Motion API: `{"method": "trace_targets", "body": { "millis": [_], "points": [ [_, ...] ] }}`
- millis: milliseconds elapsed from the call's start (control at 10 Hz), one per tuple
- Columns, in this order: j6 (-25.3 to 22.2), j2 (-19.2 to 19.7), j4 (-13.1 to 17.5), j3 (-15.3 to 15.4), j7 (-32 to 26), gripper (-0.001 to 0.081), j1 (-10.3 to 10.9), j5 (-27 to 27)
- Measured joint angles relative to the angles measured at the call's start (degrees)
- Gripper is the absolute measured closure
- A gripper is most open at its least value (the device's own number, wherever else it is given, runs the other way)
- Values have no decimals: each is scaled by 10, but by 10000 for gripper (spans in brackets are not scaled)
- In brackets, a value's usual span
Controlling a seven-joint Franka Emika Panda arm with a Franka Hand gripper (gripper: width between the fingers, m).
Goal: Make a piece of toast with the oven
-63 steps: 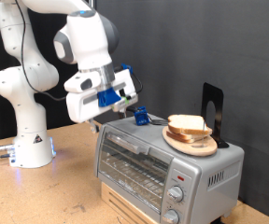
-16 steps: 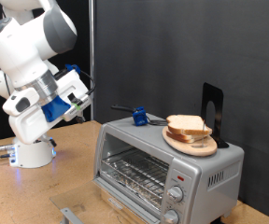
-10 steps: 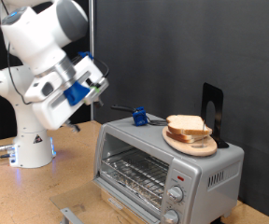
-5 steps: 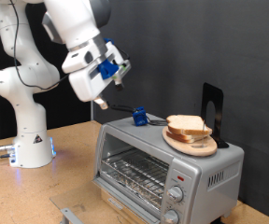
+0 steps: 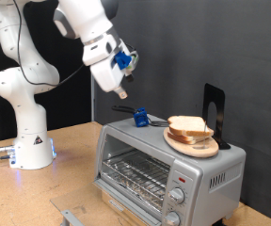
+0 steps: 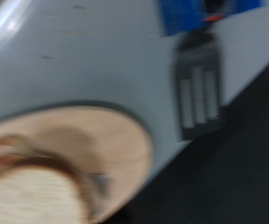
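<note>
The silver oven point(image 5: 168, 168) stands at the exterior view's lower right, with its wire rack showing through the open front. On its top sits a round wooden plate point(image 5: 194, 144) with stacked bread slices point(image 5: 189, 126). The plate point(image 6: 88, 149) and bread point(image 6: 32, 198) also show in the blurred wrist view. A single piece of toast apart from that stack is not in view. My gripper point(image 5: 122, 92) hangs in the air above the oven's left end, pointing down towards a blue-handled spatula point(image 5: 138, 117). The spatula's black head point(image 6: 196, 89) shows at the upper right of the wrist view. Nothing shows between the fingers.
A black stand point(image 5: 214, 113) rises behind the plate on the oven top. The oven rests on a wooden box point(image 5: 126, 205). The arm's white base point(image 5: 30, 141) stands at the left on the wooden table point(image 5: 41, 193), and the handle of the open oven door shows near the bottom edge.
The arm has swung up and to the right, from low at the left beside its base to above the oven's left end. The oven, plate and bread have not moved.
</note>
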Motion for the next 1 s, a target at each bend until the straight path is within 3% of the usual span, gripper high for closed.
{"method": "trace_targets", "body": {
  "millis": [500,700,1000],
  "points": [
    [43,-96,-73,94,81,-3,0,-30],
    [44,-124,-92,105,96,-3,-3,-38],
    [33,-132,-95,105,98,-3,-9,-40]
  ]
}}
